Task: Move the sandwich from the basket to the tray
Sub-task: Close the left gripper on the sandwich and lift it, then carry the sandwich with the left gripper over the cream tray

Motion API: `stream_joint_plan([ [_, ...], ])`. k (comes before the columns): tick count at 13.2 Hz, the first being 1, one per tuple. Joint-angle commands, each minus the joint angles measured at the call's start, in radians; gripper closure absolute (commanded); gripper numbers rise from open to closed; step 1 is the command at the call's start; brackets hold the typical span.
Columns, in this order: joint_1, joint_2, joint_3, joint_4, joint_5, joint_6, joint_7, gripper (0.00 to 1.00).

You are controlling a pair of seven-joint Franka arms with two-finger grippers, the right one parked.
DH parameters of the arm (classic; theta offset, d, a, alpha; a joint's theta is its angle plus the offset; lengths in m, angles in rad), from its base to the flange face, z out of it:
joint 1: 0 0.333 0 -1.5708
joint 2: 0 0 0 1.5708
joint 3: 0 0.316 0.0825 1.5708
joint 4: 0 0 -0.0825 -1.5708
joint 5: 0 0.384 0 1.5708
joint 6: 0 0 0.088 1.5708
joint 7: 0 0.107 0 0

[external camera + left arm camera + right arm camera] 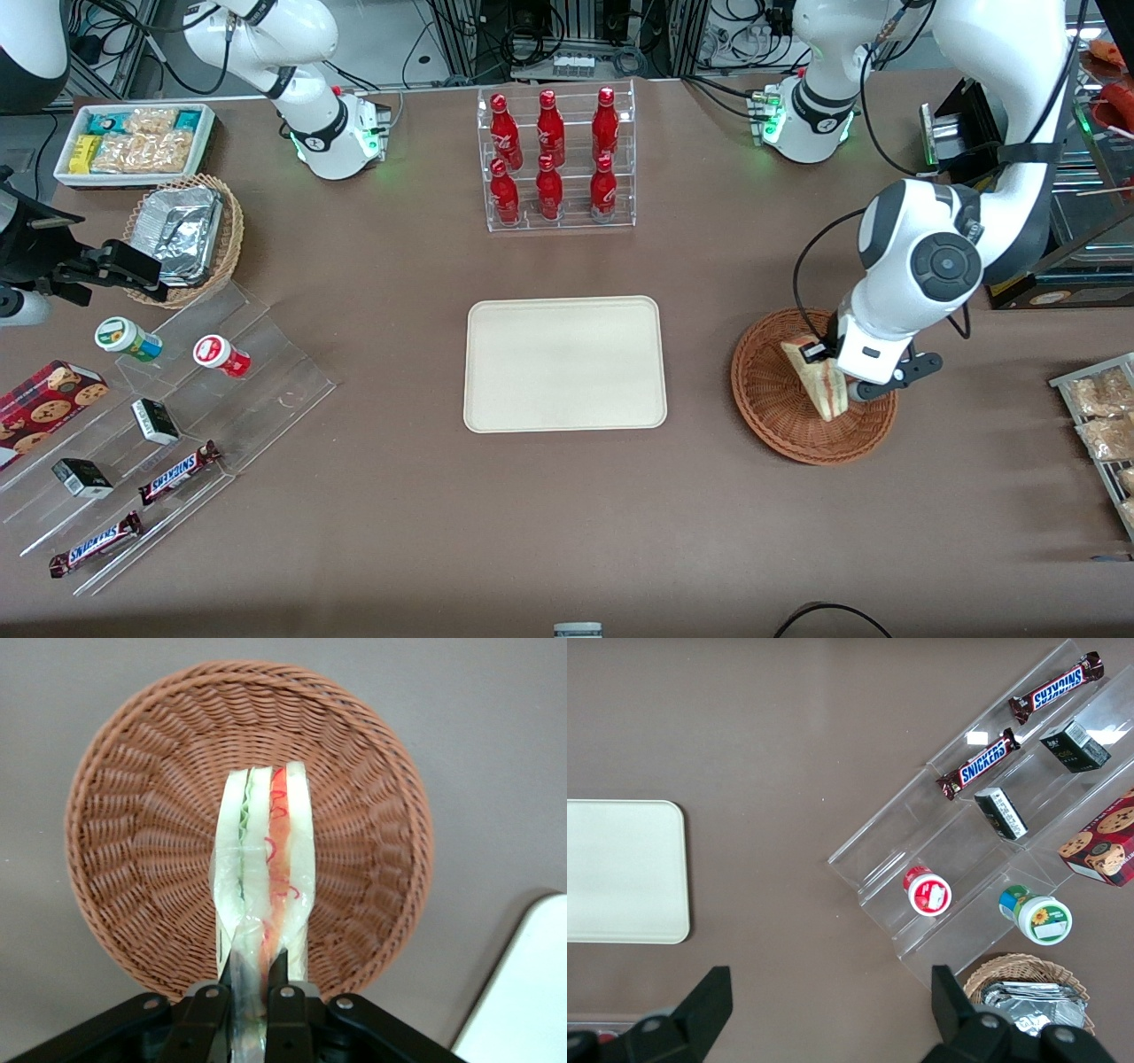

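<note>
Your gripper [254,979] pinches the sandwich [264,868], a plastic-wrapped pale wedge with red, orange and green layers, above the round reddish-brown wicker basket [133,815].

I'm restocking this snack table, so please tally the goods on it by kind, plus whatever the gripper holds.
Red bottles in the clear rack: 6
Snickers bars: 2
Small dark boxes: 2
Round lidded cups: 2
Cookie box: 1
Sandwich, held by the gripper over the basket: 1
Total: 14
</note>
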Motion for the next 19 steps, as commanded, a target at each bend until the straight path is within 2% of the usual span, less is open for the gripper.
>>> stream_joint_plan([
  [1,-0.002,-0.010,-0.039,0.031,0.014,-0.045,0.008,1.00],
  [3,-0.009,-0.004,-0.077,0.048,0.014,-0.059,0.004,1.00],
  [10,-0.167,0.073,-0.079,0.133,0.014,-0.059,-0.006,1.00],
  [13,-0.198,0.095,-0.079,0.148,0.020,-0.053,0.008,1.00],
  [19,-0.316,0.271,-0.088,0.338,0.024,-0.057,-0.058,1.00],
])
